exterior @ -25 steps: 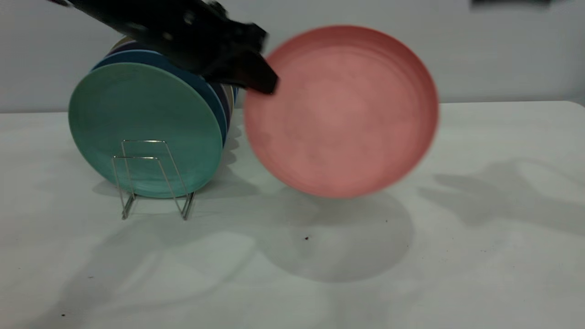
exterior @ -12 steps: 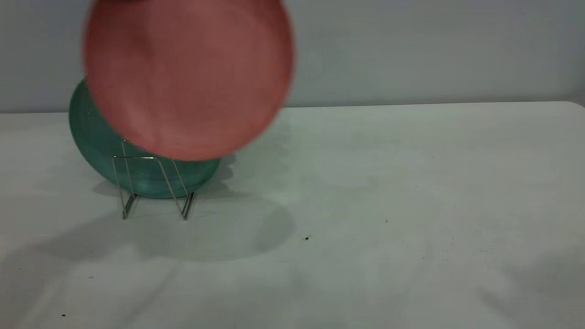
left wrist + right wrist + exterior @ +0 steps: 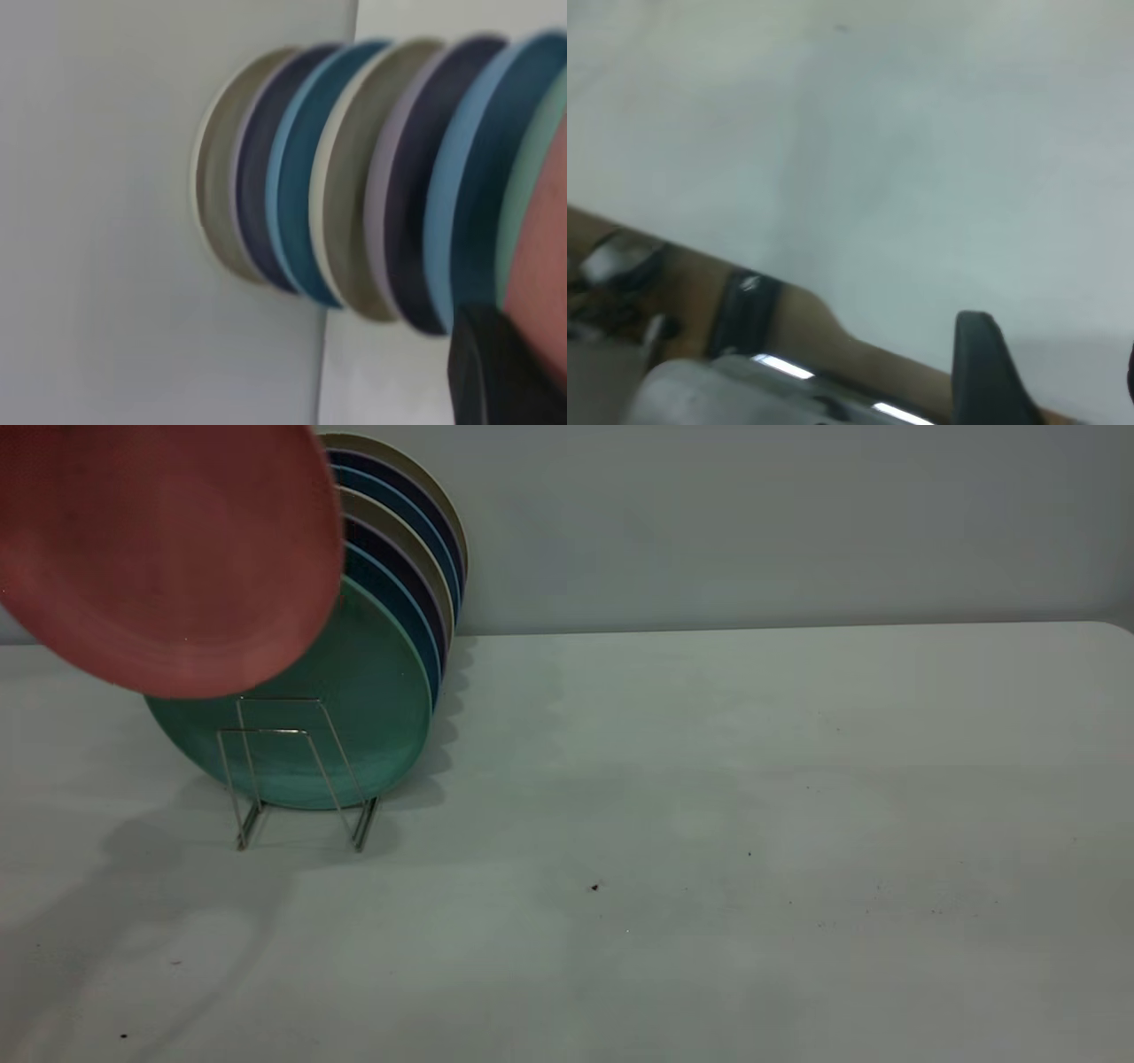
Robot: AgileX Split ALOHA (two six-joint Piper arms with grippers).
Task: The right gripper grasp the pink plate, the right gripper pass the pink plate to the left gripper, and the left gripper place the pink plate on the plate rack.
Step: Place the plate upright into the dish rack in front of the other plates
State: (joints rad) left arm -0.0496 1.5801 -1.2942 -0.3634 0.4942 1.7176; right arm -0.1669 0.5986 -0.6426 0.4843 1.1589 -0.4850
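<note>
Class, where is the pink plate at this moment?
In the exterior view, the pink plate hangs in the air at upper left, overlapping the top of the green plate at the front of the rack, not yet slotted in.

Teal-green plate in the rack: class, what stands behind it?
Behind the teal-green plate stand blue, navy and beige plates, only their edges showing; the pink plate covers their left side.

No readable text, labels, brands, numbers or signs anywhere on the plates, rack or desk.
</note>
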